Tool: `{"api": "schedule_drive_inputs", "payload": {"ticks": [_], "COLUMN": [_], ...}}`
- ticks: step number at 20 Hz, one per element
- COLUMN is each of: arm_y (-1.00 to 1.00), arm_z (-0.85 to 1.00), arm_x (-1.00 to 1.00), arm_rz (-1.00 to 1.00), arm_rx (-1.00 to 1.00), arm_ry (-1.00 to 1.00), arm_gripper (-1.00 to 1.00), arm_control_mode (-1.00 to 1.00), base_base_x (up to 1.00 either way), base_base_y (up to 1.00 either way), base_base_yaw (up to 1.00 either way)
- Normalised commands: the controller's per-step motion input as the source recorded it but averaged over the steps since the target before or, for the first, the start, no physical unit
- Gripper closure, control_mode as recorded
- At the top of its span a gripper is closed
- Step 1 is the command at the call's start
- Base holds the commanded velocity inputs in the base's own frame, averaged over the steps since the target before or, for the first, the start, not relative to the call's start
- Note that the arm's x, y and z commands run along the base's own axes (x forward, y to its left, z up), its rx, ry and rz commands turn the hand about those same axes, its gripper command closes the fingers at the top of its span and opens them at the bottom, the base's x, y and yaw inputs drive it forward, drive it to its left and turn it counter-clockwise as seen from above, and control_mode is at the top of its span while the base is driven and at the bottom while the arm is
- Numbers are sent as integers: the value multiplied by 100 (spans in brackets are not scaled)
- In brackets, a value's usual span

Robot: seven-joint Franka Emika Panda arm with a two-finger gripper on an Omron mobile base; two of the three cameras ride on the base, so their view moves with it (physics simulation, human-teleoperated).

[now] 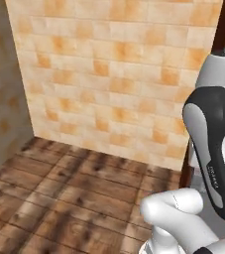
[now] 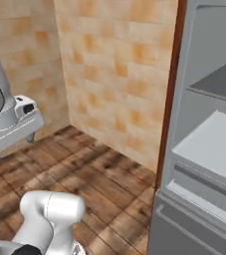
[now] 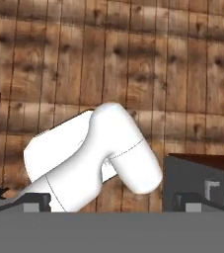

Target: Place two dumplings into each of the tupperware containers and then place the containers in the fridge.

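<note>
The fridge (image 2: pixel 204 144) stands open at the right of the right base view, with a light-grey interior, flat grey shelves and a drawer front below. My gripper (image 3: pixel 111 201) is open in the hand view. Its two dark fingertips (image 3: pixel 34 200) sit far apart at the bottom, with nothing held between them, and it looks down at the wooden floor. In the right base view my hand (image 2: pixel 12 127) hangs at the far left, well away from the fridge. The dumplings and the tupperware containers are out of view.
A tiled beige wall (image 1: pixel 114 74) rises behind a wooden plank floor (image 1: pixel 59 198). A dark brown panel edge (image 2: pixel 169 94) runs up the fridge's left side. A second wall (image 1: pixel 0 89) closes the corner on the left.
</note>
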Motion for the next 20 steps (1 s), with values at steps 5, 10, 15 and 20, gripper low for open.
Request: {"api": "schedule_drive_inputs", "payload": {"ticks": [5,10,15,20], "arm_y": [0,0,0,0], "arm_z": [0,0,0,0], "arm_x": [0,0,0,0], "arm_rz": [0,0,0,0], "arm_rx": [0,0,0,0], "arm_ry": [0,0,0,0], "arm_gripper": [-100,-100,-100,-100], "arm_control_mode": [100,100,100,100], "base_base_x": [10,48,90,100], "base_base_y": [21,31,67,87], "base_base_yaw": [91,78,53,38]}}
